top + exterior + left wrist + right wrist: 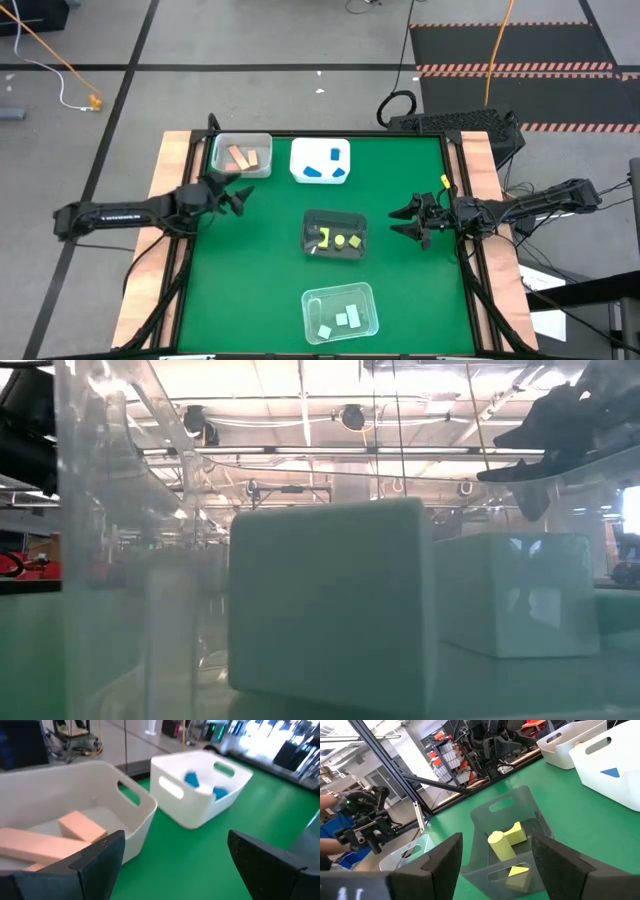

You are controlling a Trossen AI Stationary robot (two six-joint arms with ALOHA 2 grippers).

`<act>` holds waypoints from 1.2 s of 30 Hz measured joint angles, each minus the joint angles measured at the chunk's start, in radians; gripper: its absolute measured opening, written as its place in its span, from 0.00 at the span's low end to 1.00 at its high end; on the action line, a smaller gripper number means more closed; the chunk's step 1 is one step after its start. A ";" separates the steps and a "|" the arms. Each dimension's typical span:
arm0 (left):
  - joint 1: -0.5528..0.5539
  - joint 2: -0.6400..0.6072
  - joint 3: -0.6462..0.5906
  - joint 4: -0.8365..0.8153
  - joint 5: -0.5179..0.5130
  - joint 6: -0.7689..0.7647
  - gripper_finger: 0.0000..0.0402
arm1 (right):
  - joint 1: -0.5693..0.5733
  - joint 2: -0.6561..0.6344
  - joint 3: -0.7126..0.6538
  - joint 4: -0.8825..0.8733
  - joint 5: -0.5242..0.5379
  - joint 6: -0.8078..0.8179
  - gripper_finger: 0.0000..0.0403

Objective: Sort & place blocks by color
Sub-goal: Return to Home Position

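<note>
The left gripper [243,199] hovers over the left edge of the green counter [250,290]. Its fingers are spread wide apart w/ nothing btwn them, and it points toward the counter's middle. Just beyond it, at the far left corner, sits an off-white bin [262,140] holding the salmon blocks [238,157], incl. a long bar and a shorter chunk lying on the bin floor. Beside that bin, a little apart from it on the far side nr the middle, is a white bin [300,150] w/ handle slots, holding the blue blocks [325,168]. The right gripper [395,222] hovers over the counter's right side, fingers also apart and empty, facing the ctr. In front of it, mid-counter, a dark see-through bin [310,222] holds the yellow blocks [338,240]: a cylinder, an arch-shaped piece near it, and a square block. At the near edge, well apart from the other bins, a clear bin [312,298] holds the mint green blocks [345,318], three pale pieces lying close together on its floor.
</note>
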 joint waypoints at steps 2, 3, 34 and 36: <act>0.000 -0.030 0.000 0.000 0.000 0.000 0.87 | 0.000 0.000 0.000 0.000 0.000 0.000 0.56; 0.000 -0.046 0.000 0.000 0.000 0.000 0.88 | 0.000 0.000 0.000 0.000 0.000 0.000 0.56; 0.096 -0.234 0.000 0.022 0.003 -0.007 0.88 | 0.000 0.000 0.000 0.000 0.000 0.000 0.56; 0.122 -0.244 0.000 0.023 0.003 -0.007 0.87 | 0.000 0.000 0.000 -0.001 0.000 0.000 0.56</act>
